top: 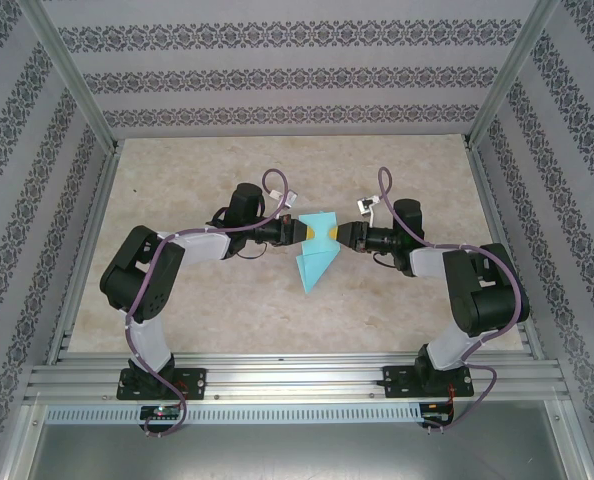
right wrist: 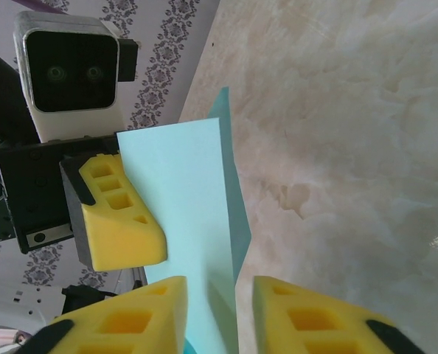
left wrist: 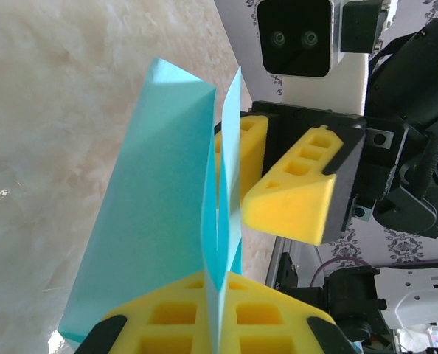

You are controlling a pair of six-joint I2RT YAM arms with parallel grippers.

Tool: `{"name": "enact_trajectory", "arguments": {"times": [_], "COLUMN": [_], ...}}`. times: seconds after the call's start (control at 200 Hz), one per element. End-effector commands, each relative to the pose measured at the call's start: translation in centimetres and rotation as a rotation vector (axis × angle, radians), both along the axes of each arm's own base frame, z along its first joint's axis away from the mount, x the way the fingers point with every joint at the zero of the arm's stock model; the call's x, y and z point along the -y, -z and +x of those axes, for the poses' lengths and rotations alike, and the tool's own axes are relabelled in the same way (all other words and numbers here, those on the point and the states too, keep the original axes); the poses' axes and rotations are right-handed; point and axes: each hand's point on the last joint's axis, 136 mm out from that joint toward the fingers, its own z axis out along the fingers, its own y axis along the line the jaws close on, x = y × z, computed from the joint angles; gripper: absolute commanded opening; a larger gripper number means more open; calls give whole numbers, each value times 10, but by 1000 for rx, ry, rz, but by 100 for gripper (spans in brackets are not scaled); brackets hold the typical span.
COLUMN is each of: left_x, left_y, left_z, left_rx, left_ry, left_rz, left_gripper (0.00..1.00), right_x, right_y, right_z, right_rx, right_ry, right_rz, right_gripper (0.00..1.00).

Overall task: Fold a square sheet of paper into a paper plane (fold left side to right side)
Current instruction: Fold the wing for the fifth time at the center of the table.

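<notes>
Seen from overhead, the two arms meet nose to nose over the middle of the desk [top: 177, 190]. The paper plane [top: 315, 255] sits between the left tool [top: 295, 232] and the right tool [top: 340, 235], its pointed end aimed toward the arm bases. That view is too small to show either grip.

The left wrist camera settles one of them. The left tool's yellow fingers [left wrist: 160, 321] are pressed together on the folded turquoise layers, which stand on edge out of them. Beyond, the right tool's two fingers stand apart, with a thin edge of paper beside the inner one.

The right wrist camera shows the right tool's own fingers [right wrist: 315, 317] spread. The paper stands in the gap, with a sliver of space between its edge and the right-hand finger. One finger of the left tool shows beside the sheet at the left.
</notes>
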Motion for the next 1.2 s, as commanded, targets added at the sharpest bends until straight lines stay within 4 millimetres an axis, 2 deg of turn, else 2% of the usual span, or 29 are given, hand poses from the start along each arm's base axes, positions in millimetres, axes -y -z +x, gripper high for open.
{"name": "enact_trajectory", "arguments": {"times": [0.0, 0.13, 0.25, 0.42, 0.48, 0.615, 0.754, 0.879, 1.064, 1.134, 1.194], "left_x": [-4, -4, -7, -17, -26, -59, -85, -93, -63, -53, -53], "left_y": [-6, 1, 10, 19, 22, 29, 23, 9, -12, -10, -2], "left_z": [0, 3, 4, 11, 15, 26, 25, 11, -35, -50, -54], "left_rx": [49, 37, 29, 23, 22, 30, 77, 142, 224, 221, 191], "left_ry": [12, 4, -12, -66, -101, -213, -280, -285, -170, -143, -155], "left_rz": [-13, 10, 44, 117, 159, 332, 467, 545, 568, 579, 596], "left_gripper": [0, 4, 13, 40, 46, 60, 68, 68, 66, 66, 65], "right_x": [-4, -6, -10, -16, -15, -10, -4, -3, -6, -12, -15], "right_y": [-4, 3, 9, 20, 24, 34, 49, 52, 51, 46, 41], "right_z": [1, 1, -1, -4, -4, -3, -2, 1, 5, 5, 7], "right_rx": [37, 21, -1, -47, -66, -131, -219, -271, -323, -314, -300], "right_ry": [-31, -33, -44, -44, -33, 9, 54, 85, 107, 96, 90], "right_rz": [-12, -35, -50, -91, -106, -149, -198, -206, -223, -220, -216], "right_gripper": [24, 17, 10, 3, 1, 0, 0, 1, 2, 3, 3]}}
